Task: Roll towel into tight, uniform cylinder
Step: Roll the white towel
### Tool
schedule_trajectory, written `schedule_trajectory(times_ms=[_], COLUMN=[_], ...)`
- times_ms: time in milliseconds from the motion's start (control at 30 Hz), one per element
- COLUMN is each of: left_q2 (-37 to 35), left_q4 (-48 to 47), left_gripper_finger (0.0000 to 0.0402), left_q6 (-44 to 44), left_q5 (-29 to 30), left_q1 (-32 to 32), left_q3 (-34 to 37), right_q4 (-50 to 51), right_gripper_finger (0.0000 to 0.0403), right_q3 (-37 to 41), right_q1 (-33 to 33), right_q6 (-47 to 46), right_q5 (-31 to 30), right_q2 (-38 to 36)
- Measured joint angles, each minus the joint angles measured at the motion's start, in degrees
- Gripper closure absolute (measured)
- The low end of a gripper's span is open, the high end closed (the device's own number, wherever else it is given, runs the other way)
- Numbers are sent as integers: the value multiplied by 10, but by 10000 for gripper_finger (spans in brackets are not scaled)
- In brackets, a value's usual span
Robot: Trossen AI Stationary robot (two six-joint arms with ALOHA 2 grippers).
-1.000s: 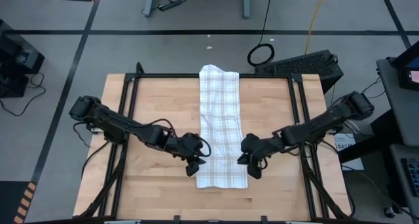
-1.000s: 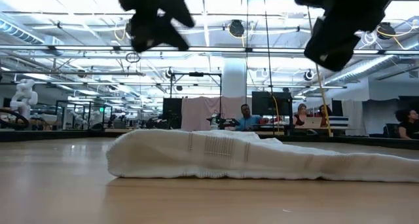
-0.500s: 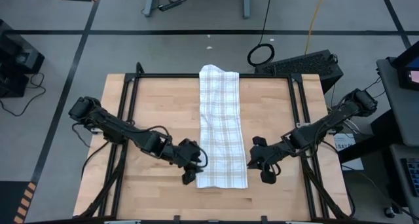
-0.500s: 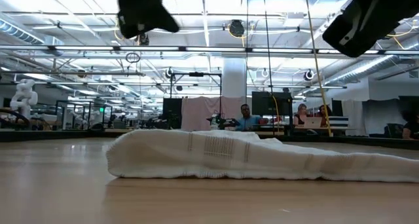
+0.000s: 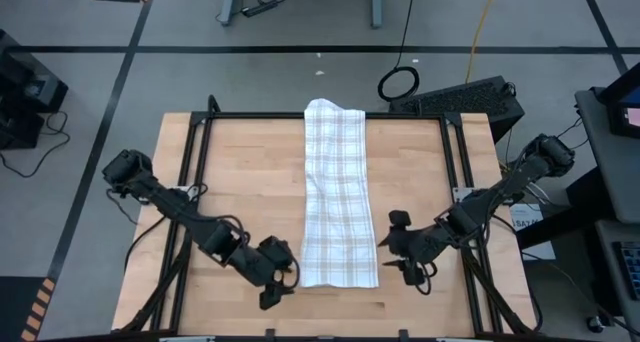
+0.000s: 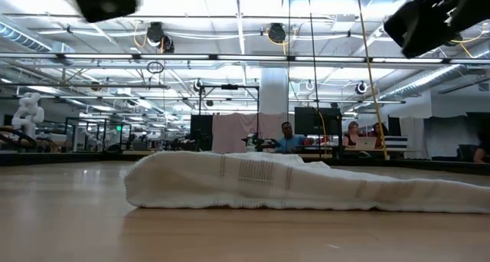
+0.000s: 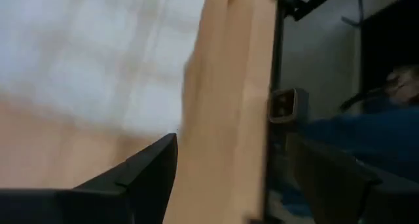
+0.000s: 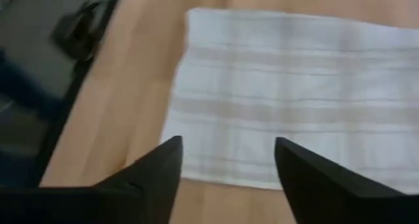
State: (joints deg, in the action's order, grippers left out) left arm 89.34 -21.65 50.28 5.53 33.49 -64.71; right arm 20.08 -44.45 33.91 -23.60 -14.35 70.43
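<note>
The towel [image 5: 337, 197] is a white checked cloth folded into a long narrow strip. It lies flat on the wooden table [image 5: 240, 172], running from the far edge to near the front edge. In the low view the towel [image 6: 306, 183] shows as a low soft ridge. My left gripper [image 5: 272, 290] hovers open beside the towel's near left corner, clear of the cloth. My right gripper [image 5: 408, 265] hovers open to the right of the near right corner. The left wrist view shows the towel [image 7: 85, 54] beyond the open left gripper [image 7: 232, 178]. The right wrist view shows the towel's near end [image 8: 294, 93] past the open right gripper [image 8: 229, 168].
Black frame rails [image 5: 195, 182] run along the table's left and right sides. A black device [image 5: 460, 97] and a cable ring [image 5: 398, 82] lie off the far right corner. Bare wood lies on both sides of the towel. People sit far off in the room [image 6: 287, 135].
My left gripper has swung from the towel's left edge toward the table's near edge and a little leftward. My right gripper has drawn back from the towel's right edge, toward the near right. The towel has lain still.
</note>
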Motion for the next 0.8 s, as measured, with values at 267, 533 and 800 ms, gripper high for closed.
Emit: schedule_trajectory(times_ms=[267,533,800], left_q2=[0,5,8], left_q4=[-21,-15,-3], left_gripper_finger=[114,114,114], left_q6=[57,-44,-227], left_q5=[15,71,162], left_q1=[24,-13,-38], left_q3=[1,1,1], right_q4=[0,23,42], right_gripper_finger=[116,115,110], right_q3=[0,0,0], right_q1=[0,0,14], right_q6=[-107,-95,128], right_q5=[-56,-63,-65], right_q2=[0,3,5])
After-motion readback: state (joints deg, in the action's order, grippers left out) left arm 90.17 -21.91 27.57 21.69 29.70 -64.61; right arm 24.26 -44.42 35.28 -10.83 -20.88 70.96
